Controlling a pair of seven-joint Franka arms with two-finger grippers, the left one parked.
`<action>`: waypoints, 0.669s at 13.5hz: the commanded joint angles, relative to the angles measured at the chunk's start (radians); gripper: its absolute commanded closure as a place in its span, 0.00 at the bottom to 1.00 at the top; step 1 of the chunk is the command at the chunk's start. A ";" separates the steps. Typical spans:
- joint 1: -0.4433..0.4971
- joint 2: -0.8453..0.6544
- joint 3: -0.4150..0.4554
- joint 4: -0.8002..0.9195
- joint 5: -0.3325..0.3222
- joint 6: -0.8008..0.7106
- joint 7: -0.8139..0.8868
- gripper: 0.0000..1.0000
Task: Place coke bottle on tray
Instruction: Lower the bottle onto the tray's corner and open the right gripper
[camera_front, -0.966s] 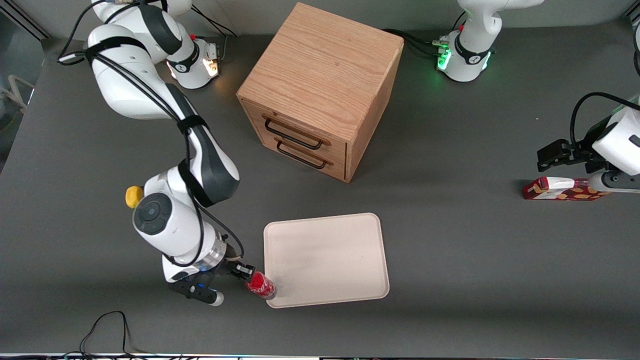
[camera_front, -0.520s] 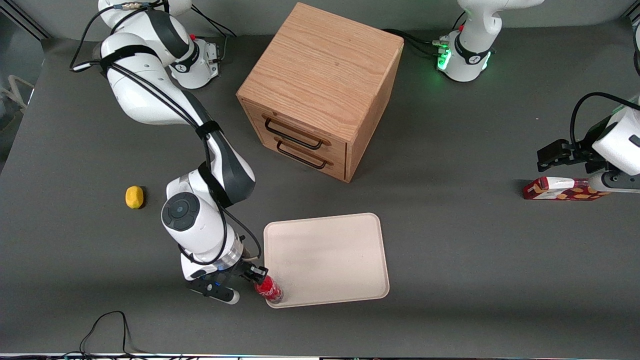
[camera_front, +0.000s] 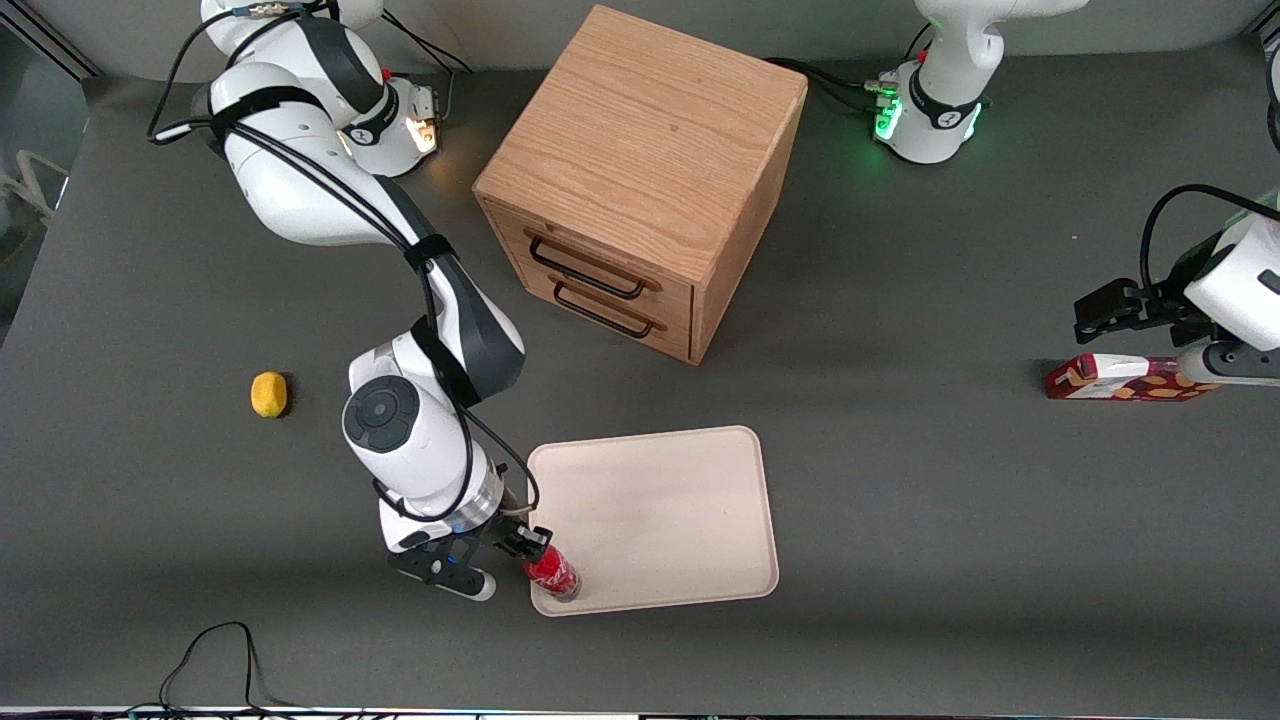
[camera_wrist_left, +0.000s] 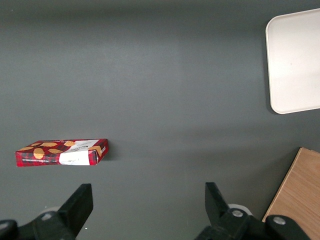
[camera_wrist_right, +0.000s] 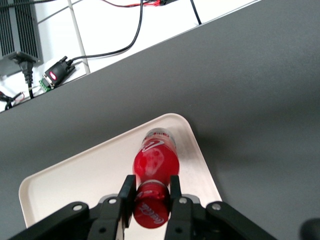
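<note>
The end effector (camera_front: 537, 548) hangs over the tray's (camera_front: 680, 500) corner nearest the front camera, on the working arm's side, and it is clamped on the coke bottle (camera_front: 554, 577). The right wrist view makes the grip plain: the two fingers (camera_wrist_right: 175, 189) press the red cap and neck from either side, and the coke bottle (camera_wrist_right: 155, 162) hangs below them with its clear base down over the tray (camera_wrist_right: 75, 175), just inside the rounded rim. Holding it by the top keeps the bottle roughly upright, so it can be lowered onto its base rather than laid down. Whether the base already touches the tray I cannot tell.

I judge the carry to be nearly done and the lowering and letting go not yet done. The bottle sits very close to the raised rim, so setting it down here risks the base catching the lip and tipping; a little more travel toward the tray's middle would be safer.

Elsewhere on the grey surface (camera_front: 900, 520), a wooden two-drawer cabinet (camera_front: 640, 180) stands farther from the camera than the tray. A small yellow lemon-like fruit (camera_front: 268, 393) lies toward the working arm's end. A red snack carton (camera_front: 1120, 378) lies toward the parked arm's end, well apart from the tray.
</note>
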 joint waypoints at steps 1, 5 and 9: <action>0.009 0.013 -0.003 0.024 -0.050 0.019 0.046 1.00; 0.019 0.017 0.000 0.013 -0.176 0.006 0.040 1.00; 0.021 0.018 0.004 0.013 -0.173 -0.001 0.054 0.93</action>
